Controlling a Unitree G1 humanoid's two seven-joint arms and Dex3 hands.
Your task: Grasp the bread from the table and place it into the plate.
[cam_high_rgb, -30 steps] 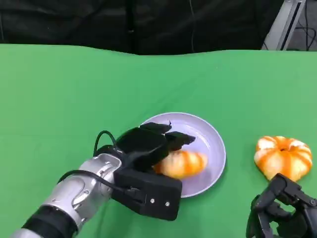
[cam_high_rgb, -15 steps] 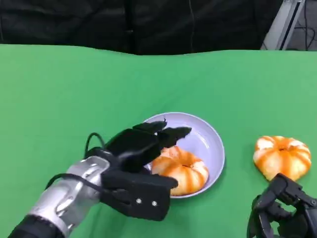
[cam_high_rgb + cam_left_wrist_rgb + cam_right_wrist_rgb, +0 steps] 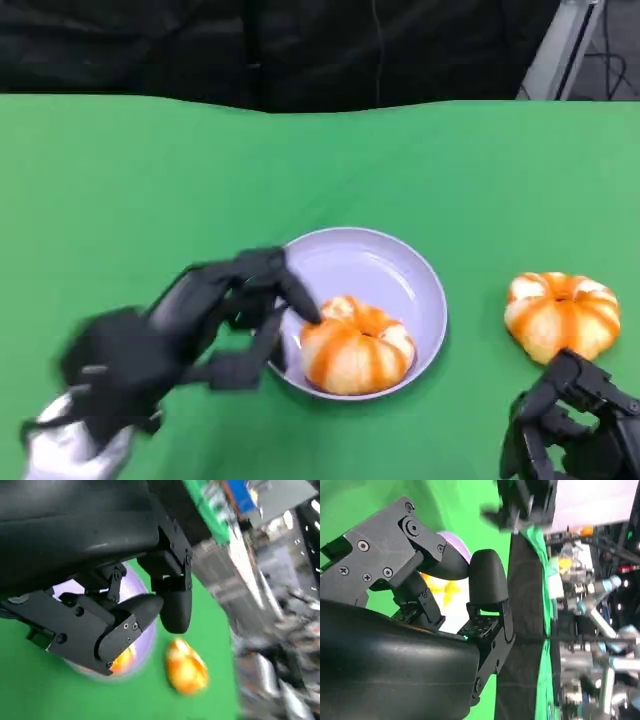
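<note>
An orange-and-white glazed bread (image 3: 355, 345) lies inside the lavender plate (image 3: 400, 270), toward its near side. My left hand (image 3: 190, 320) is blurred with motion just left of the plate, its fingers nearly closed and holding nothing; the fingertips are close to the plate's left rim. The left wrist view shows that hand (image 3: 115, 615) over the plate (image 3: 146, 639), with the bread (image 3: 122, 660) peeking out behind a finger. My right hand (image 3: 570, 430) rests at the near right edge with fingers curled in and nothing in them, also seen as the right hand (image 3: 445, 580) in the right wrist view.
A second glazed bread (image 3: 560, 315) sits on the green tablecloth (image 3: 150, 170) right of the plate, just beyond my right hand; it shows as an orange bread (image 3: 186, 670) in the left wrist view. A black backdrop and a metal frame (image 3: 565, 50) stand behind the table.
My left hand has let go of the bread, which now lies in the plate. The hand has pulled back toward the lower left with its fingers closing. The right hand has not moved.
</note>
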